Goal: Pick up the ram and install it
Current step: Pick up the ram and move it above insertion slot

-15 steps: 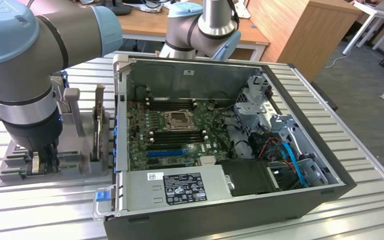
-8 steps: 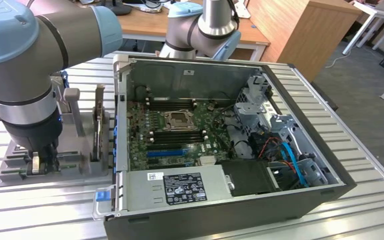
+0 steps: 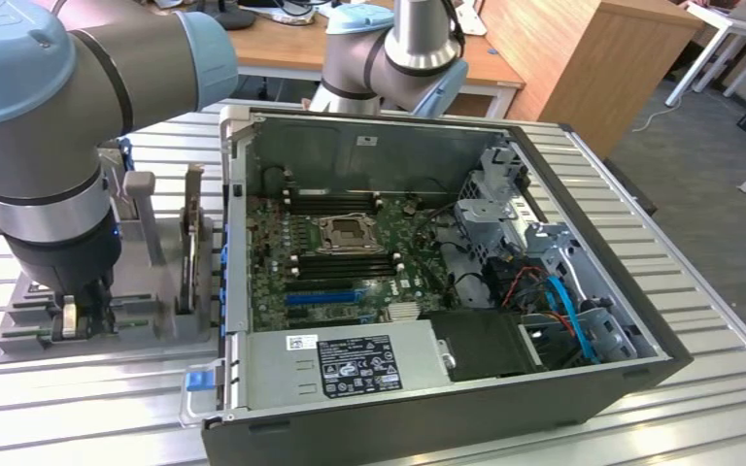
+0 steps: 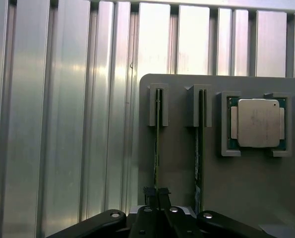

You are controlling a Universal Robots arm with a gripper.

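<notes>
Nearest the wrist camera, the claw (image 4: 156, 192) is clenched on the ram (image 4: 157, 144). Its two dark fingertips (image 4: 149, 192) press together on the thin edge of the green stick. The ram stands on edge in a slot of the grey tray (image 4: 177, 163), and its far end sits in a small grey post. Just beside it, a second stick (image 4: 199, 153) stands on edge in its own slot, parallel to the ram and apart from the claw. Beyond that stick, a square silver processor (image 4: 259, 123) lies flat in a framed pocket of the same tray. Past the tray's edge run the ribbed aluminium slats of the bench (image 4: 63, 124).

In the exterior view, the closest thing at lower centre is the open computer case (image 3: 412, 427), lying on its side on the bench. A labelled silver power supply (image 3: 347, 364) sits along its near wall. At the lower left of the frame the claw reaches straight down into the tray, hung from the thick grey and pale-blue arm (image 3: 50, 146) that fills the upper left. Deeper inside the case, at mid-frame, lies the green motherboard (image 3: 347, 282) with its square processor socket (image 3: 345, 233). Blue cables (image 3: 567, 311) run along the exterior view's right side. Farthest back, at the upper right, stands a wooden cabinet (image 3: 581, 49).
</notes>
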